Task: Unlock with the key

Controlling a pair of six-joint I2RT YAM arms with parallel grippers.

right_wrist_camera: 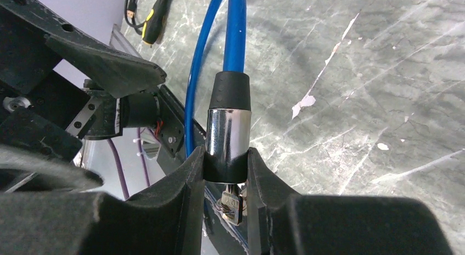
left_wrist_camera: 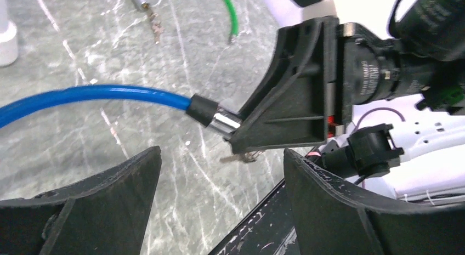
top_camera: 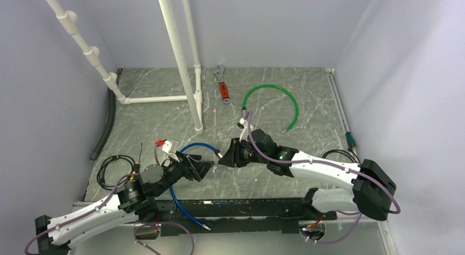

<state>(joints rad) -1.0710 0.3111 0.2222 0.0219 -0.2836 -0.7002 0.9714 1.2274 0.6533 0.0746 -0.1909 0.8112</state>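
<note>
Right claw point(right_wrist_camera: 226, 163) clenches blue cable's lock end point(right_wrist_camera: 228, 131), key point(right_wrist_camera: 232, 204) seemingly inserted; left claw point(left_wrist_camera: 222, 154) released

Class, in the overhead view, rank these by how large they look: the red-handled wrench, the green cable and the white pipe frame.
1. white pipe frame: largest, running off the top edge.
2. green cable: a wide open arc.
3. red-handled wrench: clearly smallest.
All sit toward the far end, so nearness hardly matters.

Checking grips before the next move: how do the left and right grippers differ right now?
The left gripper is wide open and empty; the right gripper is shut on the blue cable's lock end. The key sits between the right gripper's fingers, apart from the left gripper. Both face each other.
</note>
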